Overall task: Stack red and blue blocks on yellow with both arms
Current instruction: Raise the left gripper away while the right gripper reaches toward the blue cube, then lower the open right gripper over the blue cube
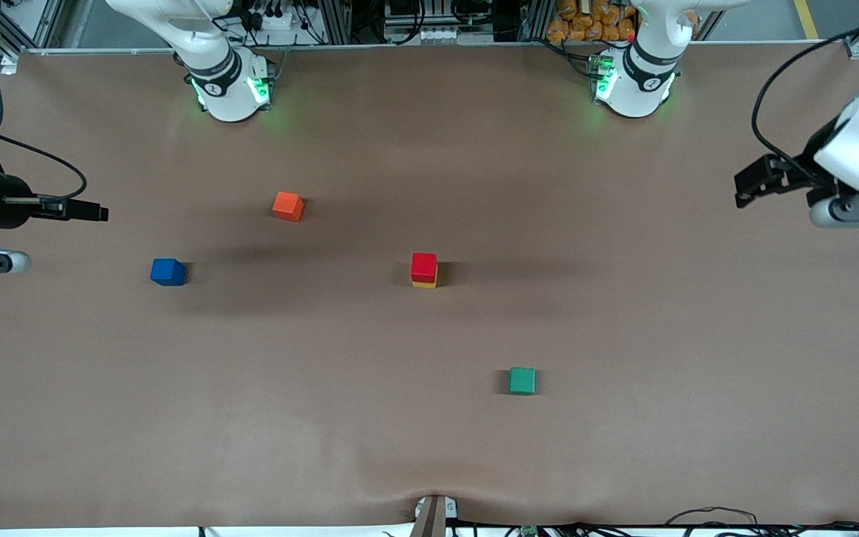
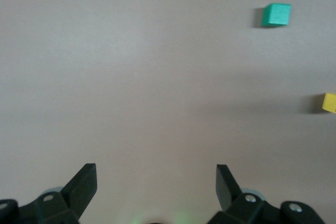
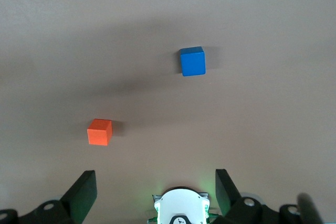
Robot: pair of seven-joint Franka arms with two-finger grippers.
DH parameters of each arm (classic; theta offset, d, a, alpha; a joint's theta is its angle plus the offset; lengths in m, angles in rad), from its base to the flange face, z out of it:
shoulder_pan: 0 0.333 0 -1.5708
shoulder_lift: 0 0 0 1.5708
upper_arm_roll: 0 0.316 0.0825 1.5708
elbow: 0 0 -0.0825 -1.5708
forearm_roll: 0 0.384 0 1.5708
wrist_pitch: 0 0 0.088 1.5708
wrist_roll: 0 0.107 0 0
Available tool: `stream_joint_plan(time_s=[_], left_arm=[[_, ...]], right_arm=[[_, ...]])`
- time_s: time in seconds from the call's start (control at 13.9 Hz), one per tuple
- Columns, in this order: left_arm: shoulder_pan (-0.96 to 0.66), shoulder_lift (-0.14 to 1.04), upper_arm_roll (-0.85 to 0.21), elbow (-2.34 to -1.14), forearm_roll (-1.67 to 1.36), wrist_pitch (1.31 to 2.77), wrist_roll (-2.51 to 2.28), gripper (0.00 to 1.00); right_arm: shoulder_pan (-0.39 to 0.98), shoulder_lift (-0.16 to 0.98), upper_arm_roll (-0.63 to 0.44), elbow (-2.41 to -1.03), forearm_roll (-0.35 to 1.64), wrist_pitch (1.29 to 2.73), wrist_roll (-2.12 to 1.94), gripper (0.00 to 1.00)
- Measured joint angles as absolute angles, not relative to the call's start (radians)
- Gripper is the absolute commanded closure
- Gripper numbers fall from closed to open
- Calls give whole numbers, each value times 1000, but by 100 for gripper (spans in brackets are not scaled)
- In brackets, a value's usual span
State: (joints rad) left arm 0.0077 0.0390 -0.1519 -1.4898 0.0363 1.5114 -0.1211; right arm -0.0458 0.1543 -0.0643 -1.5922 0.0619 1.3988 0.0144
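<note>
Already the red block (image 1: 423,266) sits on the yellow cube (image 1: 424,283) mid-table; the blue block (image 1: 168,271) lies toward the right arm's end. Right gripper (image 3: 156,195) and left gripper (image 2: 156,186) hover empty, jaws wide. Risk: a skewed release of blue could topple the stack, or the right gripper grabs the orange-red cube (image 1: 288,206) instead.

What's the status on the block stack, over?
Left tool and right tool open, empty, high at table ends. Matte red cube on yellow cube; blue cube still on table. Nothing blocking.
</note>
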Motion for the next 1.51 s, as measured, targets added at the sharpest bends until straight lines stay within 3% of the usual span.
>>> stream_joint_plan(time_s=[0.22,0.58,1.01,1.51], left_arm=[[10,-16,-158,-1557,20,1529,-106,0],[12,-26,-174,-1566,20,1527,-94,0],[23,-55,-171,-1566,20,1479,-58,0],[24,-55,-171,-1569,20,1477,-58,0]], right_arm=[[-49,154,-70,-1605,62,1411,15,0],[-92,166,-77,-1739,62,1573,-40,0],[-166,175,-76,-1998,82,1913,-210,0],[-150,228,-61,-2145,82,2223,-230,0]])
